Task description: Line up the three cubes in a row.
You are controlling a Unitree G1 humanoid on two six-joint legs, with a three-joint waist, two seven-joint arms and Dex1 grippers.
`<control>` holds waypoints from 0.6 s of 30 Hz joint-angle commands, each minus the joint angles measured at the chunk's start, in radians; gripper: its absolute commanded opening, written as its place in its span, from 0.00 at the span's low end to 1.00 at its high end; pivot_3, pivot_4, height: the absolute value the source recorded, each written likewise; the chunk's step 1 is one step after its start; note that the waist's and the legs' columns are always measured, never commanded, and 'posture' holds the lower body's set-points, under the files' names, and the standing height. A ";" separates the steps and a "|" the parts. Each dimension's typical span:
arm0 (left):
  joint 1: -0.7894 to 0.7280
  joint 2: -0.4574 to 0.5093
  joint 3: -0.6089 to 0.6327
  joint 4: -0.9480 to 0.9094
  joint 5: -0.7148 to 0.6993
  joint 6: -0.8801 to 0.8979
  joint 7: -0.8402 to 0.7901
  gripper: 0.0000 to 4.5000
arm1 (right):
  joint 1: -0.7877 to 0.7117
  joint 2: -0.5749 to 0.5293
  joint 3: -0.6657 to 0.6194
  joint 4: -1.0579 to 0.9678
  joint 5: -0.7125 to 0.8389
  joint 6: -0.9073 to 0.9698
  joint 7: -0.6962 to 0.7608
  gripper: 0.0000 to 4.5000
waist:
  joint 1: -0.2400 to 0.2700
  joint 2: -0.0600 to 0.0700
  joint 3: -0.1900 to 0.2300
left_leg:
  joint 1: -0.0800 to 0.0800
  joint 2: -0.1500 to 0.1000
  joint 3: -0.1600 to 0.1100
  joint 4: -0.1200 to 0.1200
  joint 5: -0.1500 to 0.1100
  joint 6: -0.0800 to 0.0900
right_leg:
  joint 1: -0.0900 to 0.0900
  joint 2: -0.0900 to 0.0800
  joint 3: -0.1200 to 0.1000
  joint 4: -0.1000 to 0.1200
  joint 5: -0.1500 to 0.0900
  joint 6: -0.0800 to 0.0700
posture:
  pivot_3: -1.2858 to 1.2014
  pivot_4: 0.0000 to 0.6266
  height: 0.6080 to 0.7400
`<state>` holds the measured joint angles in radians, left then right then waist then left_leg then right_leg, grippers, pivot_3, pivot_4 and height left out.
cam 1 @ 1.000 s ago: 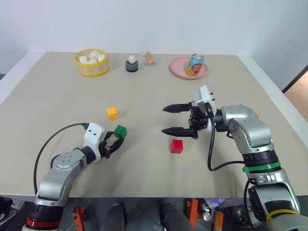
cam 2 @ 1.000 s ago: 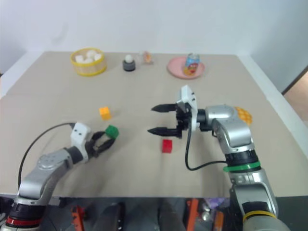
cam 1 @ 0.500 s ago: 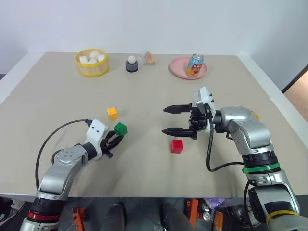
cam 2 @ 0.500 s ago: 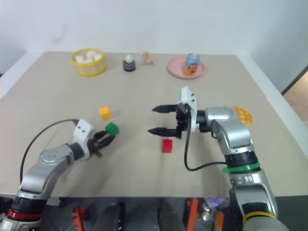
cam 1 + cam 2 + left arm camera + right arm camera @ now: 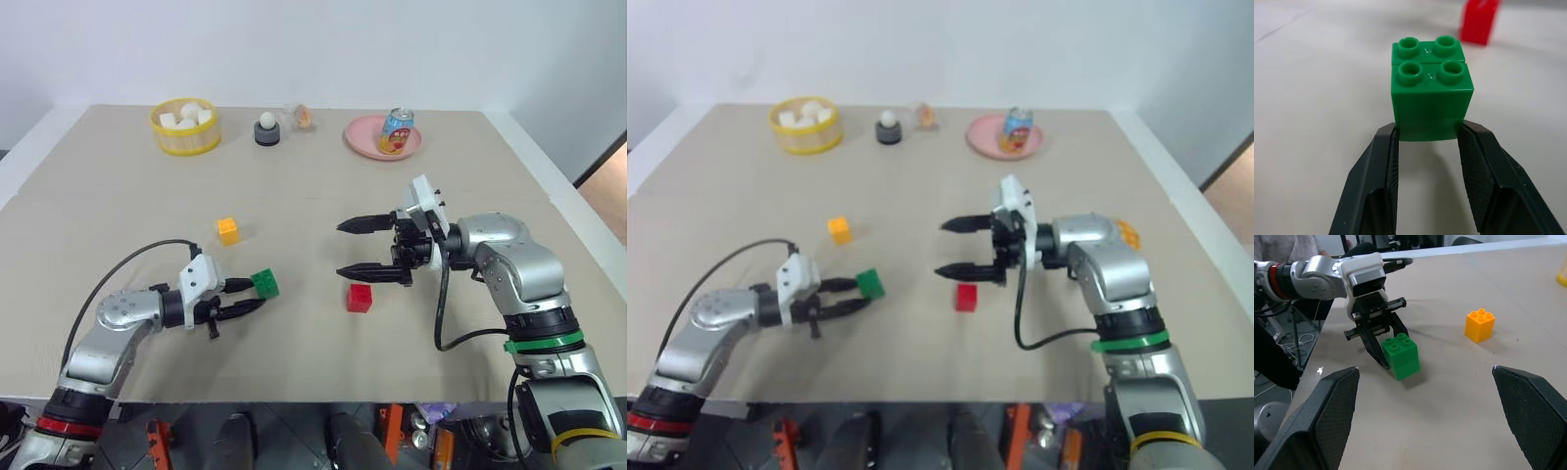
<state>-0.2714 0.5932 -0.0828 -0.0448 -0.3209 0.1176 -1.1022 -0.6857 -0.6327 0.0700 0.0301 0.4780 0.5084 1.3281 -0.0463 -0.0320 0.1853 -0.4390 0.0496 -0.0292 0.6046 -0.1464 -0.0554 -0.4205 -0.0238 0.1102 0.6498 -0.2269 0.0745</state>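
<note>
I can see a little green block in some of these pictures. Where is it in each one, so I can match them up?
Left eye view: green cube, low and left of centre, pinched by the left gripper.
Right eye view: same cube, again lower left.
Left wrist view: centre, between two black fingers.
Right wrist view: left of centre.
Shared landmark: the red cube, beyond the green one in the left wrist view.
</note>
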 commanded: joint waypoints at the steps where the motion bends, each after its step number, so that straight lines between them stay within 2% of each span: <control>1: -0.038 -0.034 -0.043 0.029 0.008 -0.039 -0.033 0.27 | -0.001 -0.039 -0.062 -0.051 0.050 0.022 0.003 1.00 | 0.000 0.000 0.000 | 0.000 0.000 0.000 0.000 0.000 0.000 | 0.000 0.000 0.000 0.000 0.000 0.000 | 0.52 0.24 1.00; 6: -0.088 -0.081 -0.084 0.076 -0.009 -0.047 -0.090 0.27 | 0.023 -0.092 -0.098 -0.099 0.095 0.058 0.009 1.00 | -0.001 0.000 0.000 | 0.000 0.000 0.000 0.000 0.000 0.000 | 0.000 0.001 0.000 0.000 0.000 0.000 | 0.52 0.24 1.00; 18: -0.242 -0.089 -0.114 0.349 0.054 -0.184 -0.223 0.27 | 0.128 -0.203 -0.131 -0.186 0.150 0.100 0.017 1.00 | -0.001 0.000 0.000 | 0.000 0.000 0.000 0.001 0.000 0.000 | 0.000 0.001 0.000 0.000 0.000 0.000 | 0.52 0.24 1.00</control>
<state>-0.4851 0.5019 -0.1999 0.2791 -0.2724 -0.0316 -1.2996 -0.5653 -0.8161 -0.0341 -0.1038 0.6049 0.6077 1.3401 -0.0475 -0.0319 0.1854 -0.4390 0.0501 -0.0294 0.6050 -0.1464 -0.0552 -0.4204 -0.0229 0.1103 0.6500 -0.2269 0.0749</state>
